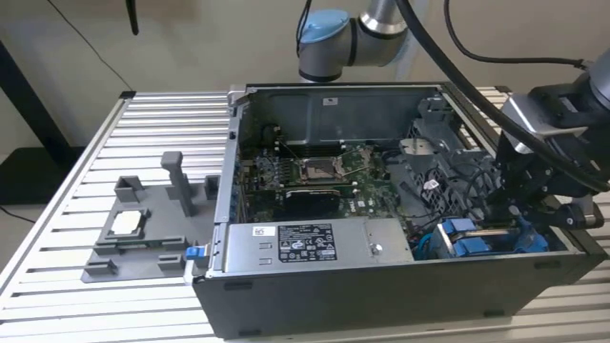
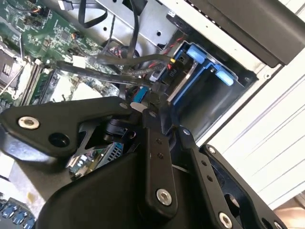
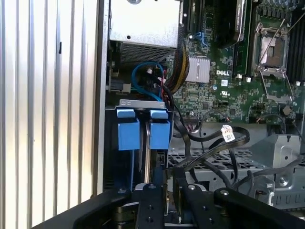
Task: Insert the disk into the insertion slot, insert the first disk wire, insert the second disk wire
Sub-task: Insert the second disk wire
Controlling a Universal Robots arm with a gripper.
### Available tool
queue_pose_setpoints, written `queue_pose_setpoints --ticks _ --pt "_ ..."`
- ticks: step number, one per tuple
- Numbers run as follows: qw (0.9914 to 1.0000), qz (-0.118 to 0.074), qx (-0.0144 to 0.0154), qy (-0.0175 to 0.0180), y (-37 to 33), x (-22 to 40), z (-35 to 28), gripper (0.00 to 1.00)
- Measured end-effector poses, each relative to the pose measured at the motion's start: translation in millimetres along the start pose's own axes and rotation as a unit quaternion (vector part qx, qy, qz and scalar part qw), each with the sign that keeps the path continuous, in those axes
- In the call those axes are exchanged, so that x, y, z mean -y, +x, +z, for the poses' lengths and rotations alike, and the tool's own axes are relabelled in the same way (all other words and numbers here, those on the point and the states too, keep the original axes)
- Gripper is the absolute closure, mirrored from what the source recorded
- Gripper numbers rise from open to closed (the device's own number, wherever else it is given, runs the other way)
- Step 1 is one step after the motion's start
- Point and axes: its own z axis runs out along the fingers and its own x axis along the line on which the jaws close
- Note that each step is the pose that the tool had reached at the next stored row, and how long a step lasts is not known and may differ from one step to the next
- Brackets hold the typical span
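The insertion slot (image 1: 476, 239) is a dark bay with blue rails at the case's corner nearest the exterior view's right. It also appears in both wrist views (image 2: 202, 67) (image 3: 143, 133). A grey slab that looks like the disk (image 2: 183, 81) sits between the rails. My gripper (image 1: 507, 220) reaches down into the case just beside the bay. Its black fingers (image 2: 157, 143) stand close together, shut on the black connector of a disk wire (image 2: 137, 95). A flat black cable (image 3: 224, 143) runs from the fingertips (image 3: 153, 191) towards the board. The connector end is a short way from the bay's mouth.
A long grey box with a white sticker (image 1: 305, 246) lies along the case's front wall. The green motherboard (image 1: 315, 171) fills the middle, with loose black cables (image 1: 458, 179) beside the bay. A grey fixture (image 1: 143, 229) sits on the slatted table (image 1: 57, 286) at the exterior view's left.
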Motion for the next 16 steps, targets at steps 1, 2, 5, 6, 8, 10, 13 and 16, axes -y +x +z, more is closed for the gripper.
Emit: queue_pose_setpoints --ticks 1,2,5,6,8,10,13,16 --pt "0.99997 0.0 -0.0072 -0.0003 -0.2 0.0 0.0 0.76" --pt "0.99988 0.0 -0.0152 -0.0006 -0.6 0.0 0.0 0.76" --pt "0.99974 0.0 -0.0228 -0.0009 -3.0 0.1 -3.4 0.76" --pt "0.99974 0.0 -0.0226 -0.0009 -4.2 0.2 -7.3 0.76" --pt "0.99974 0.0 -0.0226 -0.0008 -6.4 0.3 -15.3 0.76" --pt "0.99974 0.0 -0.0226 -0.0007 -8.4 0.4 -22.1 0.76" --pt "0.99974 0.0 -0.0226 -0.0007 -11.0 0.5 -32.9 0.76" --pt "0.99974 0.0 -0.0226 -0.0007 -12.1 0.6 -38.0 0.76"
